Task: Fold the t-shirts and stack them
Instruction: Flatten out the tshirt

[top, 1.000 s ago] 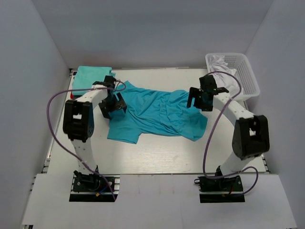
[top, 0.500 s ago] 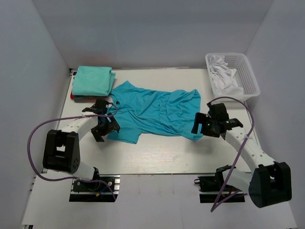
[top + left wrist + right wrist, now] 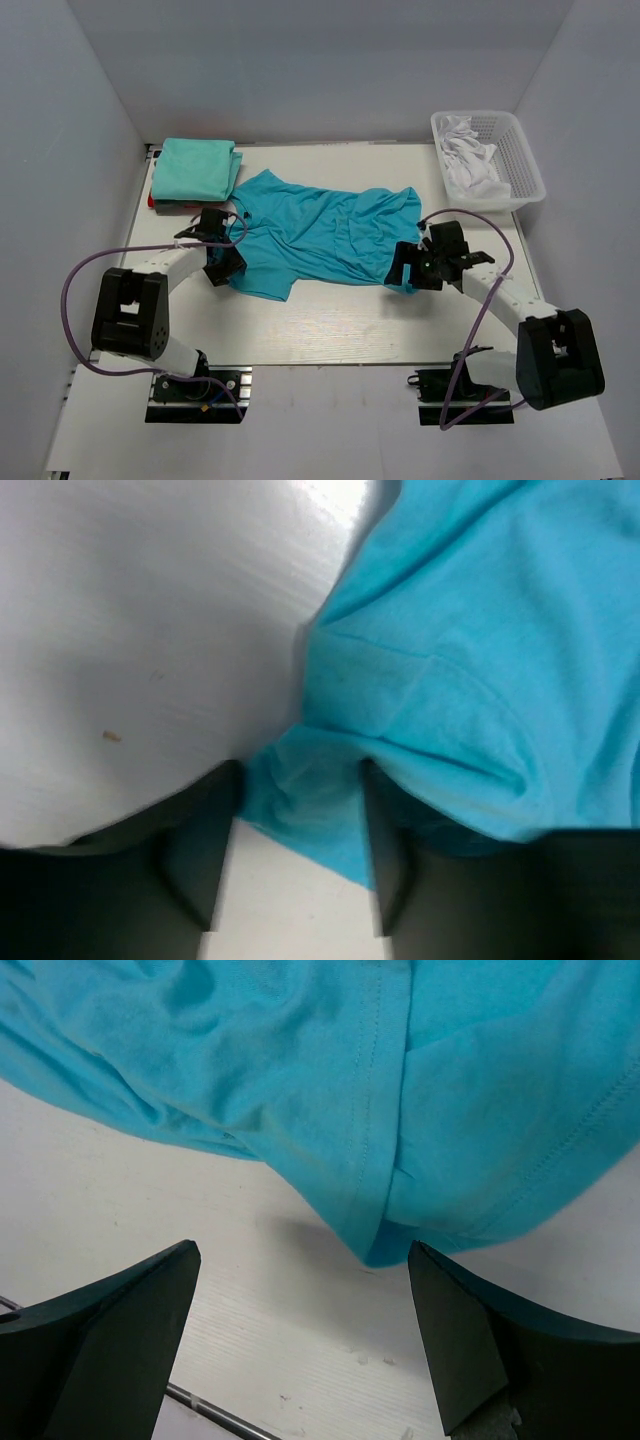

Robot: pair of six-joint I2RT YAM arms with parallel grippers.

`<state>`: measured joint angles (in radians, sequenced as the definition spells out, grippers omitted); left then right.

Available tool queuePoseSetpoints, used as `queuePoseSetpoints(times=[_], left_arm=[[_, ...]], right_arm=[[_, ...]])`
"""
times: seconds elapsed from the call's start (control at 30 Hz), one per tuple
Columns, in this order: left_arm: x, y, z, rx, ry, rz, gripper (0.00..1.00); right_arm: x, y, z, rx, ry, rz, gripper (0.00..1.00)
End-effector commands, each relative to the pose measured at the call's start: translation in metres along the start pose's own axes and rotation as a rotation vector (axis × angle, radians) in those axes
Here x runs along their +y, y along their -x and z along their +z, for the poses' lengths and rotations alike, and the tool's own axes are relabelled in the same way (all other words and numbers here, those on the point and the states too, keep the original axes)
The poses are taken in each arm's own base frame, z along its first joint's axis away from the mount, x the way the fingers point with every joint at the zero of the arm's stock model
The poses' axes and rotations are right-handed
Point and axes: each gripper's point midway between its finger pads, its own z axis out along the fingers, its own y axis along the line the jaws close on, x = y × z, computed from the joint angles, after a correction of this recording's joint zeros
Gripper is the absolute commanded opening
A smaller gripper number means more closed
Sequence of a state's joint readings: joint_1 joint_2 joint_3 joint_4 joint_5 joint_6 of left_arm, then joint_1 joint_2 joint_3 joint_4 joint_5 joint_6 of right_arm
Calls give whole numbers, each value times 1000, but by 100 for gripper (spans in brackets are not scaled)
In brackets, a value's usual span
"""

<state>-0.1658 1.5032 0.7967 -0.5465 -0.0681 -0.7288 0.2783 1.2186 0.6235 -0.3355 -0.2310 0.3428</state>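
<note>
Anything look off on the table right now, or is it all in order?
Only the turquoise t-shirt: it lies crumpled and skewed mid-table, wrinkles bunched toward its right end, not spread flat. The folded mint stack looks tidy, though something red peeks out beneath its left edge. White cloth sits heaped in the basket.

white table (image 3: 330, 320) carries a spread turquoise t-shirt (image 3: 320, 232), folded mint t-shirts (image 3: 193, 168), white basket (image 3: 520, 150).

We see soft matt knit cloth in the turquoise t-shirt (image 3: 300, 1080), hems stitched; the white counter (image 3: 280, 1330) looks smooth, faintly grained.
</note>
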Motion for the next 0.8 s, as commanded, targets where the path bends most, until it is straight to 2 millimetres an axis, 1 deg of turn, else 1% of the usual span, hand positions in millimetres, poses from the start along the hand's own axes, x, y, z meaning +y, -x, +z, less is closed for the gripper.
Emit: queuePoseSetpoints(times=[0.0,0.03,0.07,0.1,0.13,0.17,0.2,0.23,0.27,0.3,0.33,0.37,0.4,0.43,0.47,0.5,0.53,0.57,0.6,0.63,0.67,0.7,0.73,0.77], left_arm=[[0,-10,12,21,-25,-14,56],[-1,-14,13,32,-41,-14,53],[-3,-15,13,38,-48,-14,42],[-3,-17,14,44,-57,-14,36],[-4,-18,14,50,-64,-14,31],[-1,-22,15,58,-57,-13,24],[-1,-22,15,58,-57,-13,15],[-1,-22,15,58,-57,-13,10],[-1,-22,15,58,-57,-13,5],[1,-24,15,66,-50,-13,0],[-2,-20,14,58,-57,-13,0],[-1,-22,13,65,-51,-13,0],[-3,-20,10,54,-61,-14,0],[-7,-16,7,46,-80,-14,0],[-9,-14,4,37,-88,-14,0],[-12,-11,-1,27,-98,-15,0],[-12,-10,-4,22,-102,-15,0],[-15,0,-14,-18,-114,-16,0],[-20,5,-20,-39,-132,-17,0],[-21,12,-27,-64,-132,-19,0],[-22,20,-37,-103,-132,-22,0],[-22,24,-43,-121,-130,-24,0],[-19,25,-46,-128,-124,-25,0],[-19,31,-51,-156,-116,-38,0]], right_arm=[[9,6,9,-27,62,-25,90],[9,3,13,-13,61,-22,88],[8,5,15,-22,59,-17,84],[7,8,17,-35,54,-20,82],[3,4,21,-19,36,-10,80],[1,4,23,-18,30,-13,75],[-1,1,26,-4,25,-7,71],[0,-1,27,4,30,-17,67],[1,-5,30,24,49,-22,56],[1,-9,32,41,52,-19,51],[4,-13,33,52,75,-20,41],[3,-17,36,69,70,-18,37],[3,-18,35,75,69,-13,27],[2,-19,35,76,63,-12,17],[2,-13,33,60,58,-16,2],[3,-9,31,52,54,-13,0],[-1,-14,27,78,24,-6,0],[8,8,17,17,35,-21,0],[4,5,10,39,0,-10,0],[2,21,3,-3,-37,-11,0],[6,35,-4,-39,-53,2,0],[0,41,-11,-40,-117,32,0],[-4,42,-11,-33,-141,54,0],[-7,53,-15,-61,-182,69,0]])
